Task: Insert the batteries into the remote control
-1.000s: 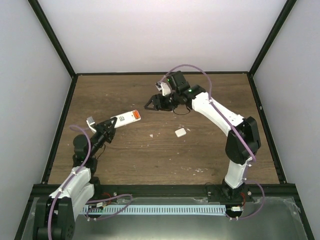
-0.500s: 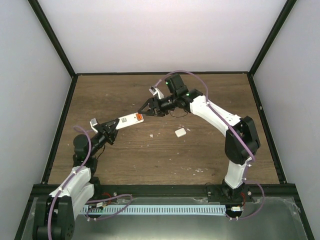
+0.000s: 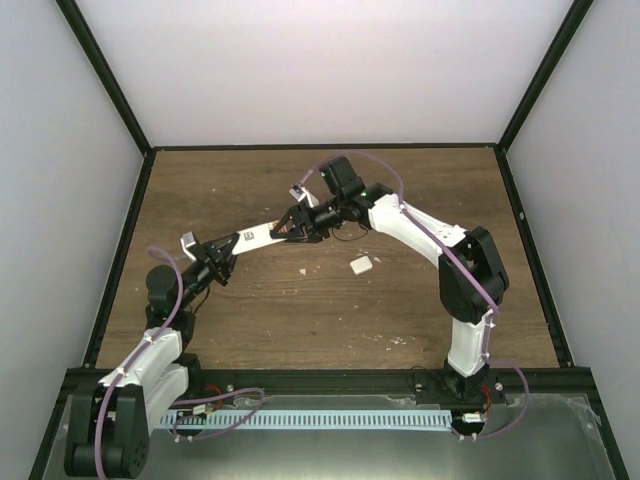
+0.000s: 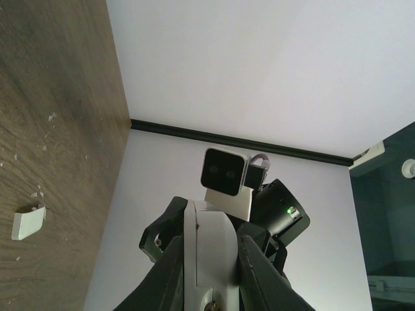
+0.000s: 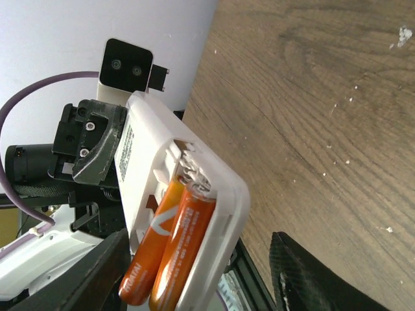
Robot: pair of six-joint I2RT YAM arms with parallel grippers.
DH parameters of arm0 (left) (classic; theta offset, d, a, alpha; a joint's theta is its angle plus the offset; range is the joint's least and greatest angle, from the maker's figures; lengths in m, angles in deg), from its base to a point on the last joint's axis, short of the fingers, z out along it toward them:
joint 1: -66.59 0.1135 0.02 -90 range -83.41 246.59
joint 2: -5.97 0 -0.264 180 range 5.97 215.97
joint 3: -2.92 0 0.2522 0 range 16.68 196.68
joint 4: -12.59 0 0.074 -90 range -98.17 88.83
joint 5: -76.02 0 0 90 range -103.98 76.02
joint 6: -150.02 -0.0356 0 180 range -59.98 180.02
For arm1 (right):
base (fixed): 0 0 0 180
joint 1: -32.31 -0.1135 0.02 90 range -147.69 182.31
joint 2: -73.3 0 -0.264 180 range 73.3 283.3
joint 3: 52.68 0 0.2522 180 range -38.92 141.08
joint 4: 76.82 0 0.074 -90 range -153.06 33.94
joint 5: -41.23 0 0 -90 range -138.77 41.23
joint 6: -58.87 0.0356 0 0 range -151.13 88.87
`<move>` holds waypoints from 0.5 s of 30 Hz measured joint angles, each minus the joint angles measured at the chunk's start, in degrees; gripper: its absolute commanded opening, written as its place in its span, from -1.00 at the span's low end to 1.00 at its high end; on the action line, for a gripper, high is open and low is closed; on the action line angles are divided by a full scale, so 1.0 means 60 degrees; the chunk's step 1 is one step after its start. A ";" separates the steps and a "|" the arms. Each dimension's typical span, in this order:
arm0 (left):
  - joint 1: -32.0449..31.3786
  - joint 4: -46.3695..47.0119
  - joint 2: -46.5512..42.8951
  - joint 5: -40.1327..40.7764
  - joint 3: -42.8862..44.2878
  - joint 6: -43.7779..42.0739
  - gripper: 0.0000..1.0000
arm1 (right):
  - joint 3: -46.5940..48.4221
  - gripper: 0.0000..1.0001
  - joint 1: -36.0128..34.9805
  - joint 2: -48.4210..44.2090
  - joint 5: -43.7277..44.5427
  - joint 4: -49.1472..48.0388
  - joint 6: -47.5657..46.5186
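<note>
The left gripper is pinched on one end of the remote, which is held out over the table left of its middle. The remote is held clear of the wood. The right gripper is spread around the remote's other end, with a gap beside one finger. From above it masks that end. The right wrist view shows both batteries side by side in the open compartment, their lower ends cut off by the picture's edge. A loose cover lies near the table's middle.
</note>
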State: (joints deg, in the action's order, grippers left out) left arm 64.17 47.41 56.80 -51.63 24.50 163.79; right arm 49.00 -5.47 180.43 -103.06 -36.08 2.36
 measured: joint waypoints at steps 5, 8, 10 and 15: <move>0.0000 0.0000 0.0018 -0.0026 0.0022 -0.0004 -1.00 | 0.0018 -0.01 -0.0051 0.0018 -0.0044 -0.0055 0.0033; 0.0000 0.0004 0.0018 -0.0026 0.0022 -0.0007 -1.00 | 0.0018 0.03 -0.0051 0.0018 -0.0044 -0.0080 0.0055; 0.0000 0.0004 0.0018 -0.0029 0.0022 -0.0007 -1.00 | 0.0018 0.06 -0.0047 0.0018 -0.0058 -0.0098 0.0102; 0.0000 0.0004 0.0018 -0.0029 0.0022 -0.0025 -1.00 | 0.0018 0.08 -0.0051 0.0018 -0.0197 -0.0295 0.0222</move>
State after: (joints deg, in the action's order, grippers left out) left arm 64.17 47.43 56.90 -51.81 24.63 163.63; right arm 49.11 -5.78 180.54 -104.24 -37.85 3.70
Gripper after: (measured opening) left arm 0.178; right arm 0.537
